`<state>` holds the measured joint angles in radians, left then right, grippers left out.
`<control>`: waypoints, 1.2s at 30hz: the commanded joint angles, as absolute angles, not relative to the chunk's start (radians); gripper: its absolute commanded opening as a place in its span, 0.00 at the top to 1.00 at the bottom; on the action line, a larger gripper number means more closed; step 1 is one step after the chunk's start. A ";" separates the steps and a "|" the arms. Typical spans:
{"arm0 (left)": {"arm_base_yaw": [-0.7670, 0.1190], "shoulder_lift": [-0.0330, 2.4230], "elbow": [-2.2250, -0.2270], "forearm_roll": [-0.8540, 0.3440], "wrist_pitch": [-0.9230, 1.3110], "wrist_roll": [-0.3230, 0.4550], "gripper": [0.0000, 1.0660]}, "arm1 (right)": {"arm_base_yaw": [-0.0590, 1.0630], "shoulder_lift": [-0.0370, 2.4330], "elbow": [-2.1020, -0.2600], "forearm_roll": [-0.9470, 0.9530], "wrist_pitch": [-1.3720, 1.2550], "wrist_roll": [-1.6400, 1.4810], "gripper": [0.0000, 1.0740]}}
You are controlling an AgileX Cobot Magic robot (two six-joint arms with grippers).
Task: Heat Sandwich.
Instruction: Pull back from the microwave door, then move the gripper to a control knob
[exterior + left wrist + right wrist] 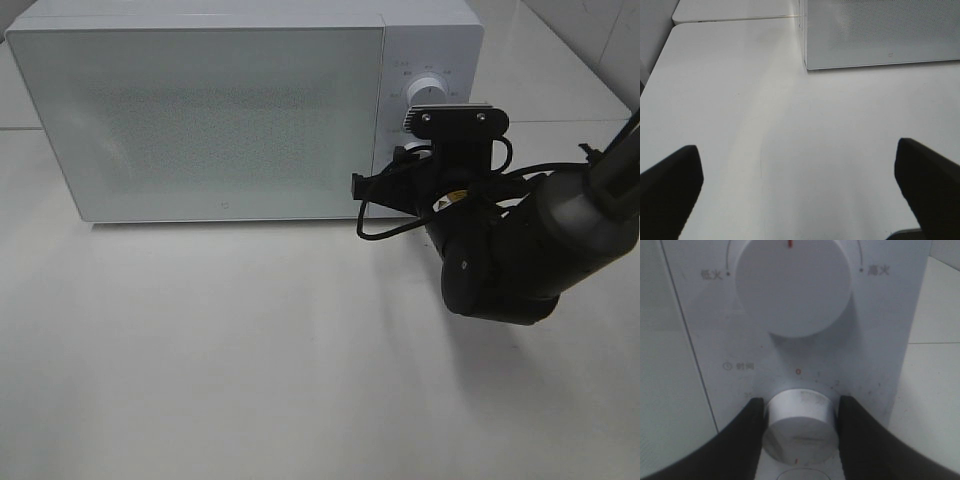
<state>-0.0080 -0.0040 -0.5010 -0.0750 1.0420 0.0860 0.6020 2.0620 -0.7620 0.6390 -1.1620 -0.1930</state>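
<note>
Timer-setting step: right jaws grip the timer knob [799,425] between them; next, likely a turn. Left jaws wide, empty.

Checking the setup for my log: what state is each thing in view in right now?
Microwave door: closed.
Upper knob: red mark midway between its two labels.
Lower knob: gripped by the right hand.
Left hand: open, empty, above the table.
</note>
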 commanded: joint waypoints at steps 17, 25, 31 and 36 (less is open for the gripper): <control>-0.006 -0.030 -0.498 -0.083 1.027 0.087 0.03 | 0.599 2.065 -0.769 0.692 -1.197 0.424 0.90; -0.006 -0.030 -0.498 -0.083 1.027 0.087 0.03 | 0.599 2.065 -0.769 0.692 -1.196 0.694 0.89; -0.006 -0.030 -0.498 -0.083 1.027 0.087 0.03 | 0.599 2.066 -0.769 0.691 -1.194 0.898 0.89; -0.006 -0.030 -0.498 -0.083 1.027 0.087 0.03 | 0.598 2.066 -0.769 0.689 -1.194 1.025 0.89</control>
